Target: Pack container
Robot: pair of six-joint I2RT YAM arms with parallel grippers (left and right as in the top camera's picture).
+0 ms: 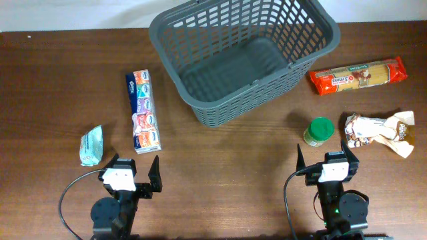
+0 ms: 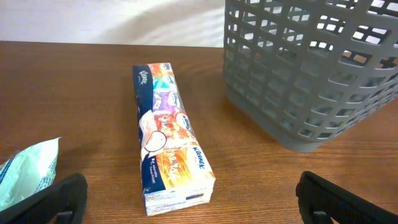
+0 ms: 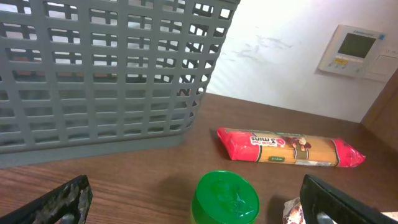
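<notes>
1. Surface (image 1: 233, 153). We are recording a dark brown wooden surface that is carrying every entry below.

2. Container (image 1: 253, 100). A large dark grey basket with lattice sides is standing upright at the far middle of the surface. Its open top is facing up and its inner floor is showing.

3. Left gripper (image 1: 135, 162). It is sitting at the near left. Its fingers (image 2: 53, 200) are spreading wide, gripping nothing and touching nothing.

4. Right gripper (image 1: 325, 155). It is sitting at the near right. Its fingers (image 3: 59, 202) are likewise spreading wide, with nothing between the pads.

5. Tissue pack (image 1: 144, 111). A long multicoloured pack is lying flat to the left of the container and apart from it. It is lying ahead of the left gripper, with its near end pointing toward the fingers.

6. Pasta packet (image 1: 357, 75). A red and clear packet is lying flat to the right of the container, near its right wall.

7. Crumpled bag (image 1: 379, 131). A brown and white bag is lying at the right edge, just beside the jar.

8. Jar (image 1: 319, 131). A small green-lidded jar is standing upright just ahead of the right gripper, in line with the gap between its fingers. We are seeing no contact.

9. Teal packet (image 1: 91, 145). A small pale teal packet is lying left of the tissue pack, near the left gripper.
</notes>
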